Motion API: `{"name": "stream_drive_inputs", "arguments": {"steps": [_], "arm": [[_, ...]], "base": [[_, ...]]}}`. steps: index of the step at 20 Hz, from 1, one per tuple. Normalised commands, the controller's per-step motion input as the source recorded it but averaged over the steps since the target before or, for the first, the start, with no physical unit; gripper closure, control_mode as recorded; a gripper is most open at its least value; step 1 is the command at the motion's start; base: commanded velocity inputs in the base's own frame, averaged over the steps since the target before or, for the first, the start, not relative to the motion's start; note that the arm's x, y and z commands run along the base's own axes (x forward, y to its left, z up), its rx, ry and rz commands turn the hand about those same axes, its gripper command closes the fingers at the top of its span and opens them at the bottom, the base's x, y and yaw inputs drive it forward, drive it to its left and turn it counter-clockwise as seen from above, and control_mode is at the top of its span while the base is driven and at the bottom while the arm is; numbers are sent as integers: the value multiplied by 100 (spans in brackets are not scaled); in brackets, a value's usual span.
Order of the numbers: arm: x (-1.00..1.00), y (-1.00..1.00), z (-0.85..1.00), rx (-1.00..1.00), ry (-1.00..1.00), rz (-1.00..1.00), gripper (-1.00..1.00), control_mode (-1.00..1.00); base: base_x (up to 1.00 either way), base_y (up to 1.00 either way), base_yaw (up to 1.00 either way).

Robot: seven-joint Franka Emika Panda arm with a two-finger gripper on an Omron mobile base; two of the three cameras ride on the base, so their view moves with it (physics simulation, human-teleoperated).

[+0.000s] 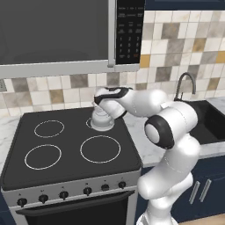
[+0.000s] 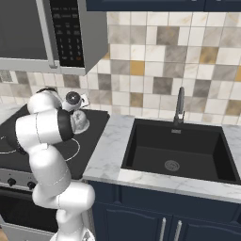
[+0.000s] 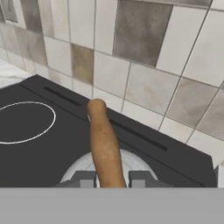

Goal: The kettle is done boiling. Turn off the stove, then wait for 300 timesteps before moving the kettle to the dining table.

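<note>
1. The kettle [image 1: 102,119] is sitting on the stove [image 1: 70,171], on the back right ring, close to the stove's back edge and the tiled wall [image 1: 176,44].
2. The arm is reaching in from the right, and the gripper [image 3: 112,178] is coming down over the kettle's top.
3. From the hand view, the two fingers [image 3: 84,178] are straddling the kettle's brown handle [image 3: 104,148], one on each side, jaws still open around it.
4. The handle is arching away from the fingers toward the wall.
5. The front row of knobs [image 1: 64,194] is lining the stove's front edge.
6. The sink [image 2: 176,153] is lying in the counter [image 2: 113,150] to the stove's right, well apart from the kettle.
</note>
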Motion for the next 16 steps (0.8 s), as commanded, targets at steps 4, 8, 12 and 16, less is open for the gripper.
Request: {"name": "stream_drive_inputs", "arguments": {"steps": [4,8,12,16], "arm": [[-15,-4,45,0,6,-9,100,-100],[-15,-2,50,0,12,-11,100,-100],[-19,-1,54,0,14,-11,100,-100],[-18,-1,61,0,13,-11,100,-100]], "base": [[0,0,0],[0,0,0],[0,0,0],[0,0,0]]}}
